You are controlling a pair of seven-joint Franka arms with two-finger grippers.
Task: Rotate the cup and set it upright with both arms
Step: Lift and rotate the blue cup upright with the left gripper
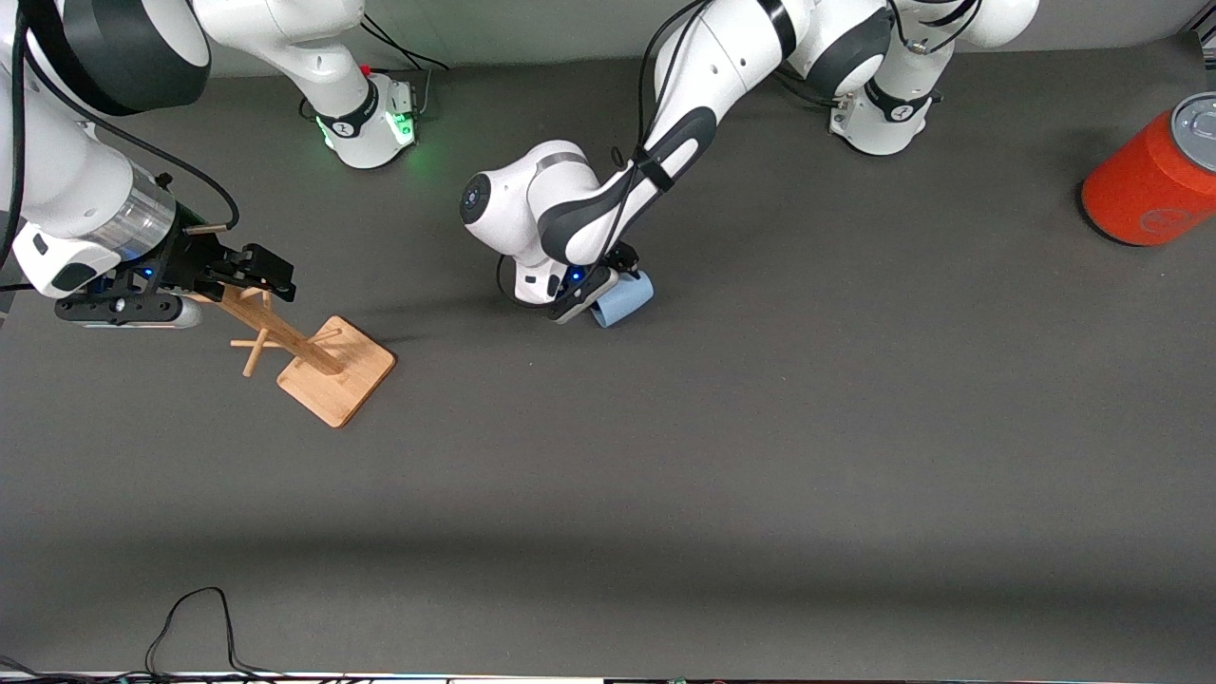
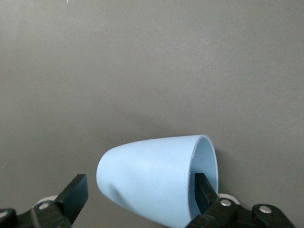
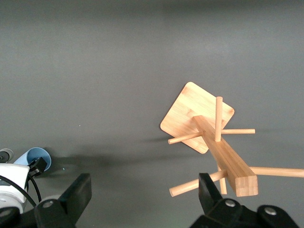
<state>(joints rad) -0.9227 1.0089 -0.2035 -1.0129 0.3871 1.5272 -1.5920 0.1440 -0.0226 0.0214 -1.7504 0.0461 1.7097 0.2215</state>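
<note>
The light-blue cup point(image 1: 629, 300) lies on its side on the grey mat, mid-table. My left gripper point(image 1: 597, 289) is down at it and open. In the left wrist view the cup point(image 2: 152, 185) lies between the jaws of the left gripper point(image 2: 140, 190). One finger point(image 2: 203, 189) sits just inside the cup's mouth, and the other finger point(image 2: 76, 195) stands clear of the closed end. My right gripper point(image 1: 262, 271) hangs open over the wooden peg rack toward the right arm's end. Nothing is between the jaws of the right gripper point(image 3: 142, 190). The cup point(image 3: 34, 156) shows small in the right wrist view.
A wooden peg rack point(image 1: 334, 370) on a square base stands under my right gripper, its pegs point(image 3: 190, 186) close to one jaw. An orange-red can point(image 1: 1149, 185) stands at the left arm's end. A black cable point(image 1: 190, 608) lies near the table's front edge.
</note>
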